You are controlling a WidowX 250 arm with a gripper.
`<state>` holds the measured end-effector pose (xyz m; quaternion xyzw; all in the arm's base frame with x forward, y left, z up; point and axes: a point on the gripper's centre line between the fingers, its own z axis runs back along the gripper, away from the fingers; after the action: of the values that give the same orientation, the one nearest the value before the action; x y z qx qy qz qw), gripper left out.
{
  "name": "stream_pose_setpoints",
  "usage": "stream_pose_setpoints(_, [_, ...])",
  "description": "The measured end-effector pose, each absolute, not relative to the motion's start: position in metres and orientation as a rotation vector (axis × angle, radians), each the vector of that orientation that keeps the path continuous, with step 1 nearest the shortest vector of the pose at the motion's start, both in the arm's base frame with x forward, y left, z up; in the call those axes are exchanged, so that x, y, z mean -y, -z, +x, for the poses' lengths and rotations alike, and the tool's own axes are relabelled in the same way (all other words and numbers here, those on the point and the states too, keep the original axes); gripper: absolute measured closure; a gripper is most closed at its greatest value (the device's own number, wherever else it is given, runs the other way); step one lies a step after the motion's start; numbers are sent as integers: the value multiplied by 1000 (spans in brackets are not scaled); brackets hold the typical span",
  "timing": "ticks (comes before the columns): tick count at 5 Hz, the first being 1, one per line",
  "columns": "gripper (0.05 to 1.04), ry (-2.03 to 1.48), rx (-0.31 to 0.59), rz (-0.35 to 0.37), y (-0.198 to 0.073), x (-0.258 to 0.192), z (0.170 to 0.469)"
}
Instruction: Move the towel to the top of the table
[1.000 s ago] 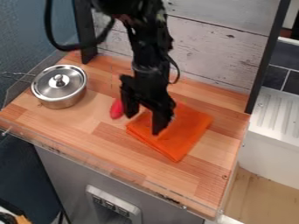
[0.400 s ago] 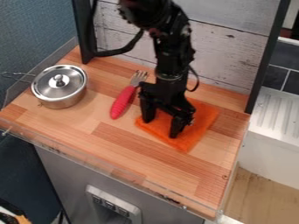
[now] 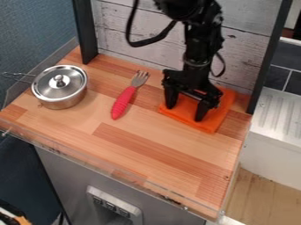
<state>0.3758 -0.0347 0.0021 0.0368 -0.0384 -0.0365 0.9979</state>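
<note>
Pale planks [image 3: 247, 50] back the wooden table [image 3: 141, 145], a blue wall [image 3: 35, 26] to one side. Near the planks lies the orange towel [image 3: 207, 125], my gripper [image 3: 185, 113] down on it, fingers parted.

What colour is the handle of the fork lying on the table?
The fork's handle is red, seen best in the camera view.

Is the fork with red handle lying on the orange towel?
No, the fork lies on the wooden table, between the lidded pot and the towel.
</note>
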Motion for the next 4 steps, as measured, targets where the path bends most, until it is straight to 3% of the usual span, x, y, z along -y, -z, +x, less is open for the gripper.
stream_pose_setpoints(2, [84,-53,26,100,-7,35,378])
stream_pose_setpoints(3, [84,-33,49,94,-29,36,378])
stream_pose_setpoints(4, [84,-17,133,55,-76,30,383])
